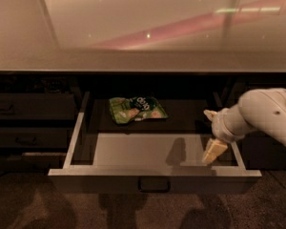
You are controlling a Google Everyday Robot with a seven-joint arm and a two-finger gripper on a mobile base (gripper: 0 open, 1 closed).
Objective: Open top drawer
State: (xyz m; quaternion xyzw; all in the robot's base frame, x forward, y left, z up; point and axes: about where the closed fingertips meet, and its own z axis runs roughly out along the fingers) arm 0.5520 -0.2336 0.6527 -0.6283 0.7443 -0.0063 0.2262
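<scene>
The top drawer (133,149) is pulled far out from under the counter (143,56). It sits under the gripper claw (213,151) and stretches away to the left of it. The front of the drawer is dark grey and flat, and it runs along just below the claw. A small loop handle (154,184) sits in the middle of that front, down and to the left of the claw. Inside the drawer, the tray is pale grey near the front and dark at the back. A green snack bag (136,109) lies flat at the back of the tray, up and well to the left of the claw. The claw is pale yellow and points down into the right front corner of the drawer, just beside the right wall. The white arm (267,116) comes in from the right, above the claw. The claw is spread. I cannot tell if it touches the tray or the wall. A dark shadow (176,151) lies on the tray, just left of the claw. Far to the left of the claw, the narrower dark drawers (28,106) are pushed in.
</scene>
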